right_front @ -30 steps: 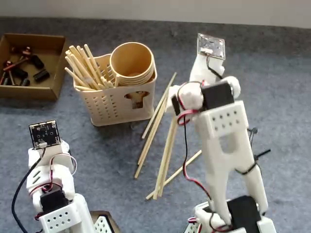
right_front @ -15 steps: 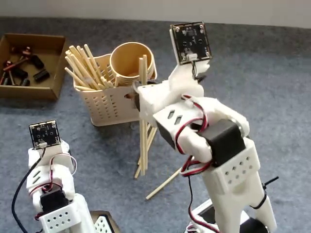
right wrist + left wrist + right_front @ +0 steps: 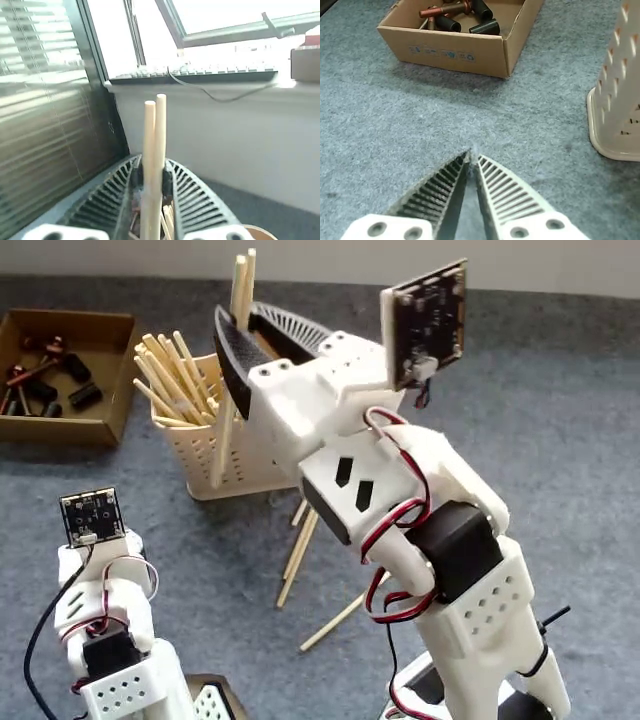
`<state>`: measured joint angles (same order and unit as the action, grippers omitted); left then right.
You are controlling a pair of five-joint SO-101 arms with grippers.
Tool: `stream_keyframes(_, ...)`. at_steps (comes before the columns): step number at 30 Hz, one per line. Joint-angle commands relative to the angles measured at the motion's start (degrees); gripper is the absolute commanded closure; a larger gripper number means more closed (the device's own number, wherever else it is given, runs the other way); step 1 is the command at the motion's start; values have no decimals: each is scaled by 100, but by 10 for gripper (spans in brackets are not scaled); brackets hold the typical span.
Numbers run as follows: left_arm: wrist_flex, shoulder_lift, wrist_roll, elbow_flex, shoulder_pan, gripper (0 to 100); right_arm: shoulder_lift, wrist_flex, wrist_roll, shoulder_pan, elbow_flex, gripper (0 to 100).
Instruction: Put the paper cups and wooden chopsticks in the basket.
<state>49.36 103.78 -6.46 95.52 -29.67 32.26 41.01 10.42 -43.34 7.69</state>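
Above the basket [image 3: 250,465], my right claw [image 3: 245,335] is pinching a pair of chopsticks [image 3: 240,285] about a third of the way down their length. In the right wrist view the ribbed jaws of that claw [image 3: 154,165] press on the pair [image 3: 154,130] from both sides, with the two top ends side by side, one a little higher than the other.

What matters for the coming move is how the pair sits over the basket's open top. The long axis is close to upright, leaning only a little, and the lower ends point down toward the basket. In the high view those ends cross the basket's near wall, and I cannot tell whether they hang over the opening or just outside the rim. I judge they must be over the opening before I let go.

A bundle of chopsticks [image 3: 165,370] already leans in the basket's far corner, fanned toward the cardboard box [image 3: 60,380], so the gap for this pair is beside them.

More loose chopsticks [image 3: 300,550] lie on the grey mat [image 3: 560,440] near the basket's base, beside my right arm.

My left claw [image 3: 471,159] is pressed together and holds nothing. It sits low over the mat, well apart from the basket [image 3: 620,100], so this job belongs to the right arm.
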Motion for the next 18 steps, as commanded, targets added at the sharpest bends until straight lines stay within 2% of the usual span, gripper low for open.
stream_keyframes(1, -114, 66, -44, -13, 92, 986, 75, -866, -70, -57, 136, 994)
stream_keyframes(9, -114, 66, -44, -13, 92, 986, 66, -2897, -132, -31, -892, 994)
stream_keyframes(14, -114, 66, -44, -13, 92, 986, 66, -4277, -1284, -48, -1956, 994)
stream_keyframes(18, -114, 66, -44, -13, 92, 986, 66, -4884, -1547, -48, -2607, 994)
